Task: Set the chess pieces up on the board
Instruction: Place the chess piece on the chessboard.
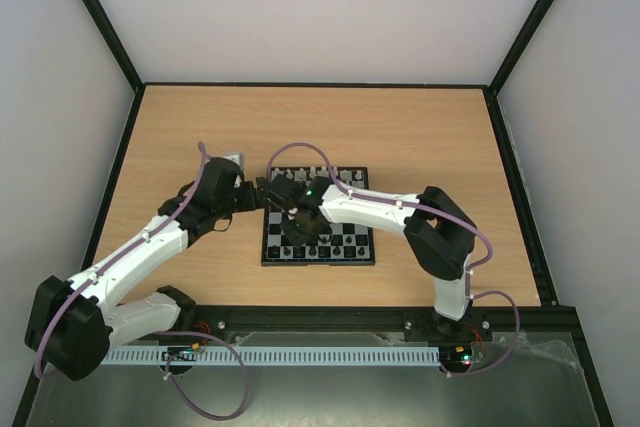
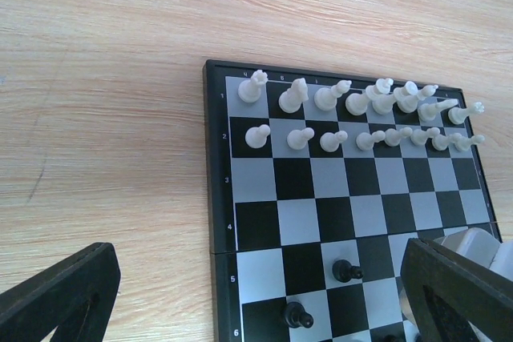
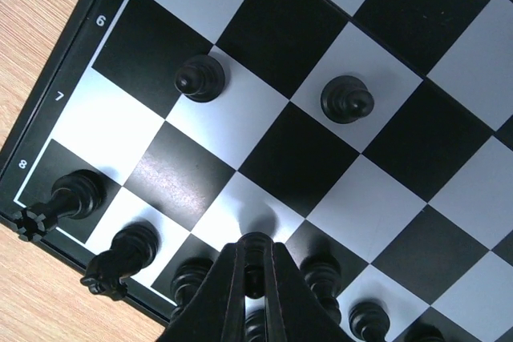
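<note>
Hovering at the 10 o'clock corner of the board (image 1: 340,261), the left gripper (image 1: 266,193) has its jaws spread fully wide and holds nothing. The board lies in the middle of the table (image 1: 430,137). The white pieces (image 2: 353,118) stand in two rows at its 12 o'clock edge, and the black pieces (image 3: 128,250) stand toward 6 o'clock. The right gripper (image 3: 256,239) is over the black rows with its fingers pressed together; whether a piece is pinched between them cannot be told. Two black pawns (image 3: 200,79) stand at its 11 and 1 o'clock.
</note>
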`<state>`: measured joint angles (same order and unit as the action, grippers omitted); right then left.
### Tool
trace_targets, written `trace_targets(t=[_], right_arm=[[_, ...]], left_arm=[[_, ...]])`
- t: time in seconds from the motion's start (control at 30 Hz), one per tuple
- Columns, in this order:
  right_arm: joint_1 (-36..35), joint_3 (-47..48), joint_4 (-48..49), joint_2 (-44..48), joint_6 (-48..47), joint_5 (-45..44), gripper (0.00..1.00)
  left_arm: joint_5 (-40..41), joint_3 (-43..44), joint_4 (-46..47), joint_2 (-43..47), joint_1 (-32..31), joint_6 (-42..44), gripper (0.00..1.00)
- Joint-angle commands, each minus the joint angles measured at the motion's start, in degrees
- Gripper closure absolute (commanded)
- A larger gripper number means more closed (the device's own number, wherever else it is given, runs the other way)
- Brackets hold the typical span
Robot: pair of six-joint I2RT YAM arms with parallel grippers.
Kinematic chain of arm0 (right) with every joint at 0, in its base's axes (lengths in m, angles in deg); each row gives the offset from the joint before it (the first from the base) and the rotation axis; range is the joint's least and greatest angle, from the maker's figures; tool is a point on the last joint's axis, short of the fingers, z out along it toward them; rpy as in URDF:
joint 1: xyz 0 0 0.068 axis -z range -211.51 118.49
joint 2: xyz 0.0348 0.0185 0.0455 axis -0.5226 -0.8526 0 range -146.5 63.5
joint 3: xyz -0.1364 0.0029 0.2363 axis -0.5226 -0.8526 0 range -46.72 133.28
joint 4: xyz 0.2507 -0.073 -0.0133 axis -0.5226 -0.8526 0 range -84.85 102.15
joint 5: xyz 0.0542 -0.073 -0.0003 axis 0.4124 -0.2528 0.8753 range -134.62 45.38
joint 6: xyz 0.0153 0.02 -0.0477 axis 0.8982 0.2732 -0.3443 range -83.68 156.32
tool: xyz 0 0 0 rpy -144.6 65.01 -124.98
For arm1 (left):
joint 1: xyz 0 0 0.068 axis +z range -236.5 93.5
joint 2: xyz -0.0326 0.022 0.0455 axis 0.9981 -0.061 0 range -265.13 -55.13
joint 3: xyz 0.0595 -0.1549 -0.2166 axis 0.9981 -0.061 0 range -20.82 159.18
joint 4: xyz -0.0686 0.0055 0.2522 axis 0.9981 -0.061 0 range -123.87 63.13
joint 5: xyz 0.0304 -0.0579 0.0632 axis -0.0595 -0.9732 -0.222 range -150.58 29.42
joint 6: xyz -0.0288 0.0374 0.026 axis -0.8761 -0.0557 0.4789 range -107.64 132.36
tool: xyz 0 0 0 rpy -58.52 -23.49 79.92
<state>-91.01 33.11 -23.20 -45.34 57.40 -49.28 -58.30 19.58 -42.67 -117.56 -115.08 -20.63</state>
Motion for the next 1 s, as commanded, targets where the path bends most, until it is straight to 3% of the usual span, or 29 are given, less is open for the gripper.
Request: trace_targets(t=[0.0, 0.97], right_arm=[[-0.7, -0.3, -0.6, -1.5, 0.6, 0.4, 0.98], [-0.6, 1.4, -0.2, -3.4, 0.0, 0.4, 0.97]], left_arm=[[0.6, -0.5, -0.9, 1.1, 0.4, -0.2, 0.0], [1.1, -0.4, -1.7, 2.2, 0.7, 0.0, 0.0]])
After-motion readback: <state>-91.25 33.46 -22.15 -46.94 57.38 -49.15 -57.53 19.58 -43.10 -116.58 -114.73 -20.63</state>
